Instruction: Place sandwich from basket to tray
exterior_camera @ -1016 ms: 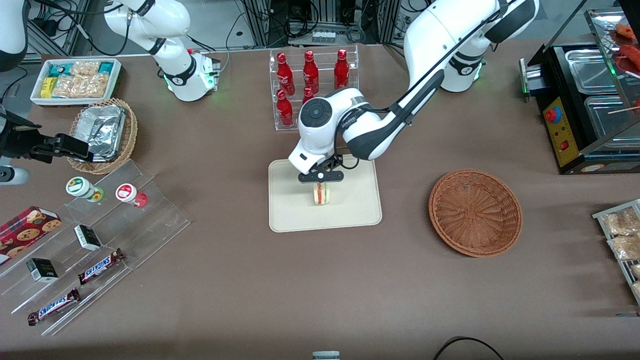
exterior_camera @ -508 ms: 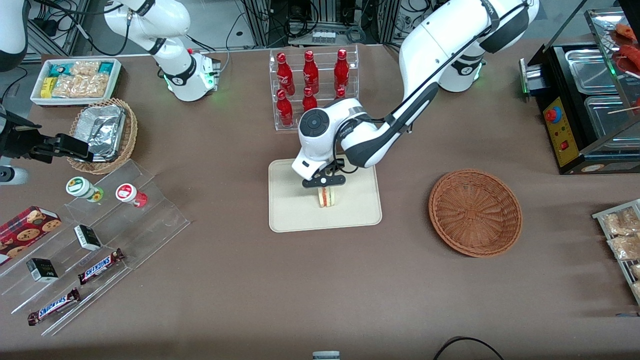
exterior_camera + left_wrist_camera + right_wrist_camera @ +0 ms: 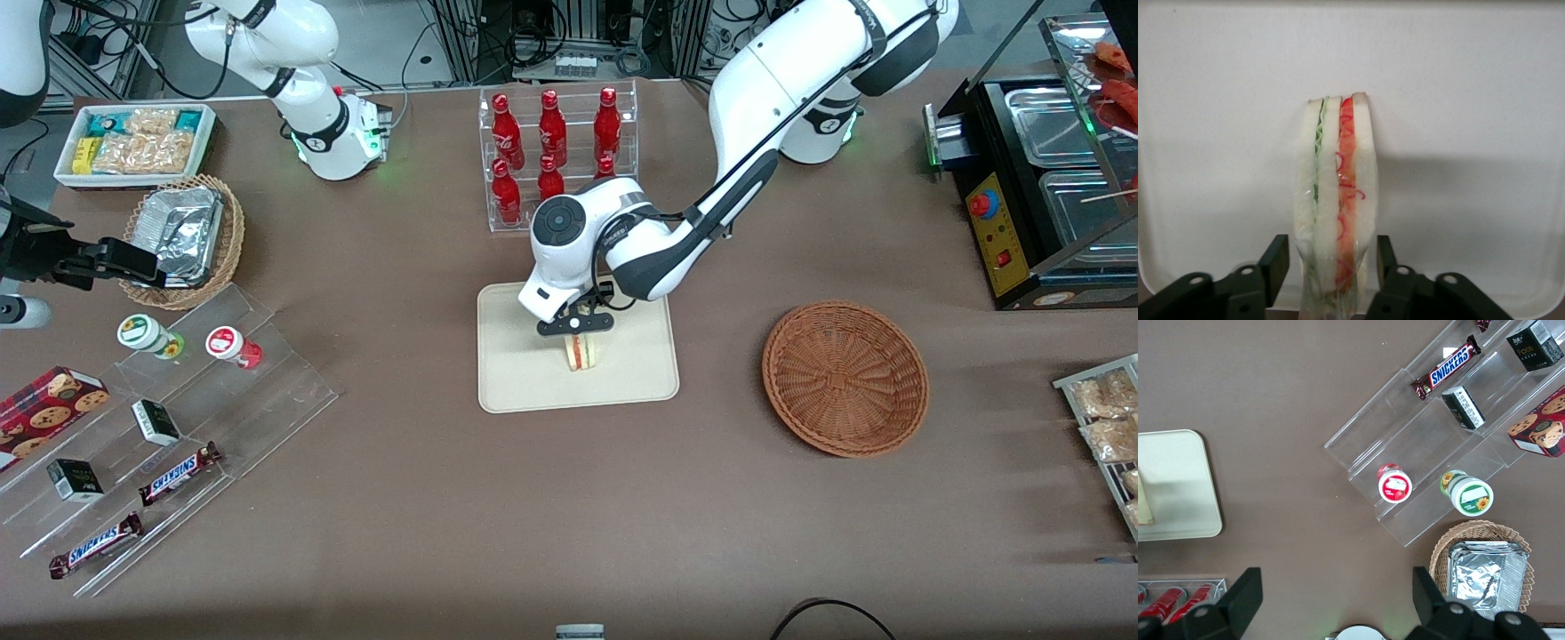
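Observation:
The sandwich stands on its edge on the cream tray, near the tray's middle. In the left wrist view the sandwich shows white bread with green and red filling, on the tray. My left gripper is right above it. In the wrist view the gripper is open, with a finger on each side of the sandwich and a small gap to each. The reddish-brown basket sits empty, toward the working arm's end of the table.
A clear rack of red bottles stands just farther from the camera than the tray. Acrylic steps with snacks, a tan basket with foil containers and a white snack bin lie toward the parked arm's end. A black food warmer stands at the working arm's end.
The gripper with the sandwich came down a little and shifted slightly toward the basket. Over the last half second it has hardly moved.

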Robot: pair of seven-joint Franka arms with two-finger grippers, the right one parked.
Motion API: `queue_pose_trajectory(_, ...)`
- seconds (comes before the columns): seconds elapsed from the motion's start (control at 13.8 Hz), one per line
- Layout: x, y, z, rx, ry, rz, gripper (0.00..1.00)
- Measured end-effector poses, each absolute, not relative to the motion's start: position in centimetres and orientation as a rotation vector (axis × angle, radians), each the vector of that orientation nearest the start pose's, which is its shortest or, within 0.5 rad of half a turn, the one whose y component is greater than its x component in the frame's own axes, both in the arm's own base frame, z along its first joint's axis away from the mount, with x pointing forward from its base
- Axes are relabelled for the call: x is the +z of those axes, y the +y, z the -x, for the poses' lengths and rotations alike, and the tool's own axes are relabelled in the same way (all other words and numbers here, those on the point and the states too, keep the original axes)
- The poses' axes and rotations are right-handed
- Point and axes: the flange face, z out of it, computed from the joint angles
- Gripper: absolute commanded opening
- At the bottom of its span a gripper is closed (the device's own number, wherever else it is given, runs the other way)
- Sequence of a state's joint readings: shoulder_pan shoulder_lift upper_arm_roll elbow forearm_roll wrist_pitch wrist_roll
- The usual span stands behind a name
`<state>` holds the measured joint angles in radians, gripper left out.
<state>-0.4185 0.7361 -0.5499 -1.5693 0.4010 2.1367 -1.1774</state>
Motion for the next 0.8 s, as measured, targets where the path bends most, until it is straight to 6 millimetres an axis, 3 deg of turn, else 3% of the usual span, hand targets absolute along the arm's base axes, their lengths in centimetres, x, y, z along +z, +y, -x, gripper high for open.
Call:
queue_pose_trajectory(0.15,27.6,-52.4,-45.7,0.029,-0.145,3.095,1.00)
queue_pose_trajectory(0.44,35.8,-50.4,-48.0,-0.063,-0.230,3.042,1.00)
queue_pose_trajectory(0.8,42.7,-42.8,-53.1,-0.072,-0.398,3.009,1.00)
